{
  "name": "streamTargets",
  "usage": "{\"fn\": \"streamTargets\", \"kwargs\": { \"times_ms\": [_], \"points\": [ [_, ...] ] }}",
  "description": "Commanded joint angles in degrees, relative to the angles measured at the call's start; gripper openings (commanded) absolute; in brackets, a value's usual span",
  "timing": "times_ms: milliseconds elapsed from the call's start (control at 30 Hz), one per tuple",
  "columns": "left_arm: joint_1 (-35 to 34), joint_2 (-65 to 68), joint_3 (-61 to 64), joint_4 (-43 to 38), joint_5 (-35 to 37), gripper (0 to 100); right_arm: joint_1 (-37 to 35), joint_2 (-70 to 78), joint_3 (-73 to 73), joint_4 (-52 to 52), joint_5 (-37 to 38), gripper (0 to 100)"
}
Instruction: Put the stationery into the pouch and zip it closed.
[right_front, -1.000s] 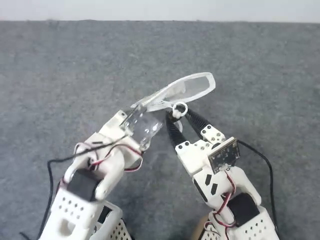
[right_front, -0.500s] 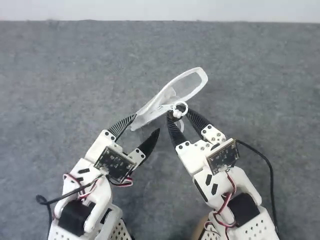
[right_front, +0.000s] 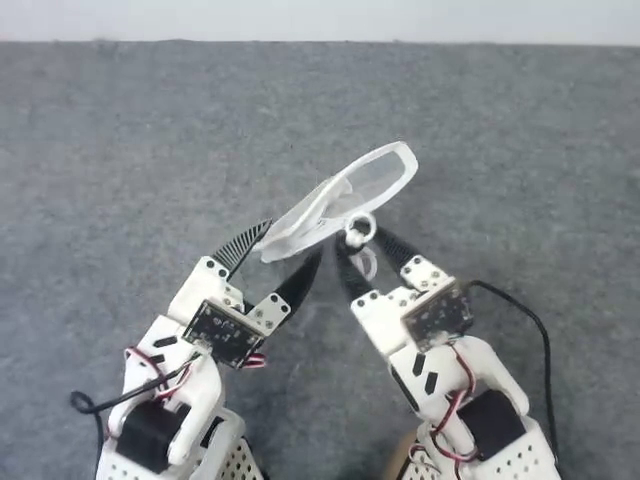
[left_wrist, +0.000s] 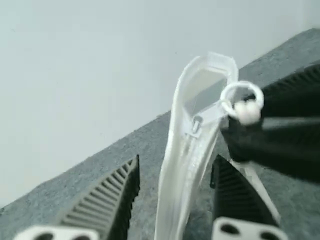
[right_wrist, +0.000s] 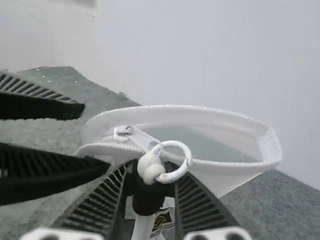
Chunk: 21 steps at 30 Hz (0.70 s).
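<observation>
A clear pouch with white zip edges (right_front: 350, 195) hangs tilted above the grey mat, its open mouth facing up. My right gripper (right_front: 360, 246) is shut on the zipper pull, a white cord with a bead and ring (right_wrist: 167, 162), at the pouch's near side. My left gripper (right_front: 288, 245) is open, one black finger on each side of the pouch's lower end (left_wrist: 187, 155). In the left wrist view the right gripper's dark fingers (left_wrist: 280, 135) sit just beside the ring (left_wrist: 242, 100). Whatever is inside the pouch is hard to make out.
Grey felt mat (right_front: 120, 150) covers the table all around the arms. A pale wall (left_wrist: 75, 60) stands behind the mat's far edge. A black cable (right_front: 525, 320) loops beside the right arm.
The left gripper turned, let go of the pouch's end and opened. It then moved forward so that end lies between its fingers. The pouch tilted up slightly; the right gripper kept its hold.
</observation>
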<state>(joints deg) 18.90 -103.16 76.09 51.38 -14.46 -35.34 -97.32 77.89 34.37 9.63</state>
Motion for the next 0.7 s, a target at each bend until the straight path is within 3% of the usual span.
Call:
{"fn": "streamTargets", "kwargs": {
  "times_ms": [0, 667],
  "points": [
    [0.3, 0.0, 0.9, -4.4, 0.5, 22, -3.3, -0.7, -3.9, 3.0, 2.3, 0.6],
    [4.4, 0.0, 7.0, -11.3, -1.9, 15, -5.1, -0.7, -5.0, 5.0, 2.3, 0.6]
  ]
}}
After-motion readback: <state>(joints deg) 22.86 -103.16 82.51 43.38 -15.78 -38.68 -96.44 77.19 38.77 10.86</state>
